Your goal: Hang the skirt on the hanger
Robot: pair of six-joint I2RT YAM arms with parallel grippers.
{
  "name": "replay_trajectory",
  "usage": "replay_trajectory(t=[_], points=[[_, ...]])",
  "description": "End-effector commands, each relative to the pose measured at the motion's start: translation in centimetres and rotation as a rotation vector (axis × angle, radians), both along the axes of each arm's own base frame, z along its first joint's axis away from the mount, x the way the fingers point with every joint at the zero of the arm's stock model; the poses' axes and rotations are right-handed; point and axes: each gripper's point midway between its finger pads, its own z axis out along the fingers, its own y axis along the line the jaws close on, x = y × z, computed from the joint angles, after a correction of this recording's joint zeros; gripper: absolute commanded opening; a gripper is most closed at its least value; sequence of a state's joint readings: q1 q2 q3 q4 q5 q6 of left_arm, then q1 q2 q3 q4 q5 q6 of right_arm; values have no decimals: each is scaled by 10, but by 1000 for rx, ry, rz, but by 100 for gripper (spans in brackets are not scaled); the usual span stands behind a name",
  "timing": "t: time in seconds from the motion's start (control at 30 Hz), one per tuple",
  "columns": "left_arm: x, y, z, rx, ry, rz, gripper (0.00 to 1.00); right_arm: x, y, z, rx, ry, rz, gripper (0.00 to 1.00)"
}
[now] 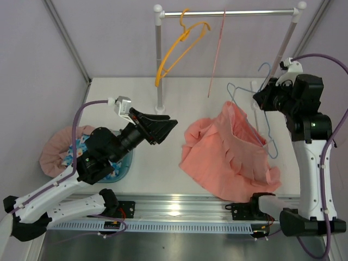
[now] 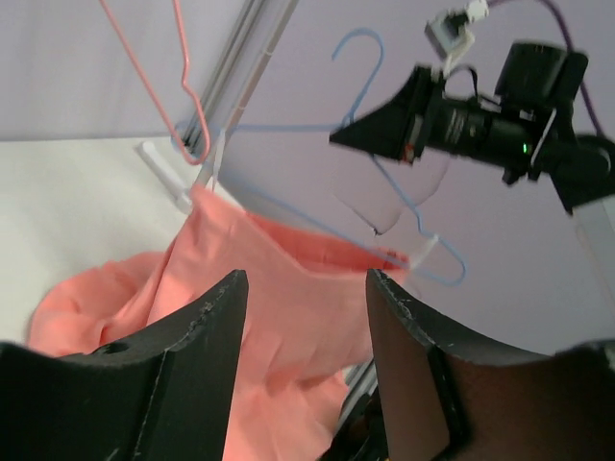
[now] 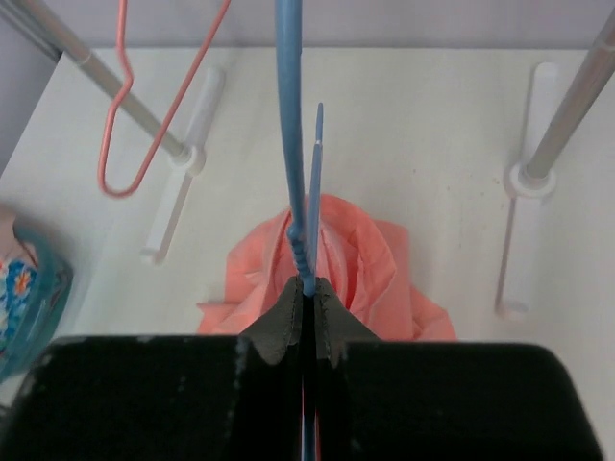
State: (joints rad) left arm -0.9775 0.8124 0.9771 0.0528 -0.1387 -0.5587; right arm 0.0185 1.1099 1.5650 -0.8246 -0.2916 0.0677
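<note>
- While my right pincer point(image 3: 306, 288) is pressed fully together on the blue hanger point(image 3: 288, 115), the skirt point(image 1: 228, 152) sits just below and ahead of its fingertips.
- One edge of the skirt is raised along the hanger's lower wire. The rest slumps onto the white table point(image 1: 152, 168). I cannot tell whether that edge is clipped or only draped.
- My left pincer point(image 1: 163, 128) is about half open and holds nothing. It hovers above the table, pointing at the skirt, which lies well apart to its right.
- Seen from the left wrist, the skirt fills the gap between my two dark fingers point(image 2: 192, 336).
- The skirt is soft salmon-pink cloth, pleated into narrow folds and rumpled at its hem.
- The hanger is thin blue wire with a curved hook and a ribbed stretch near my grip.
- A yellow hanger point(image 1: 157, 76) hangs from the metal rail point(image 1: 228, 12), thicker and smoothly bent.
</note>
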Motion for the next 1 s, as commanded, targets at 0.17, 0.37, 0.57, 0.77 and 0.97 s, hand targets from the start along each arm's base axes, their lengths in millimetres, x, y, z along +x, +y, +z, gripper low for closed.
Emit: replay_trajectory(t=[0.17,0.37,0.57,0.77,0.97], points=[[-19,25,-8,74,19,-11,56,78,-39,133,19,-384,-198,0],[-23,32,-23,103,48,-7,55,111,-64,191,50,-513,-298,0],[-25,37,-26,121,56,-3,55,155,-73,195,113,-526,-324,0],[-24,40,-29,146,61,10,54,193,-76,173,144,-481,-330,0],[-22,38,-35,164,70,17,55,224,-75,138,151,-411,-312,0]])
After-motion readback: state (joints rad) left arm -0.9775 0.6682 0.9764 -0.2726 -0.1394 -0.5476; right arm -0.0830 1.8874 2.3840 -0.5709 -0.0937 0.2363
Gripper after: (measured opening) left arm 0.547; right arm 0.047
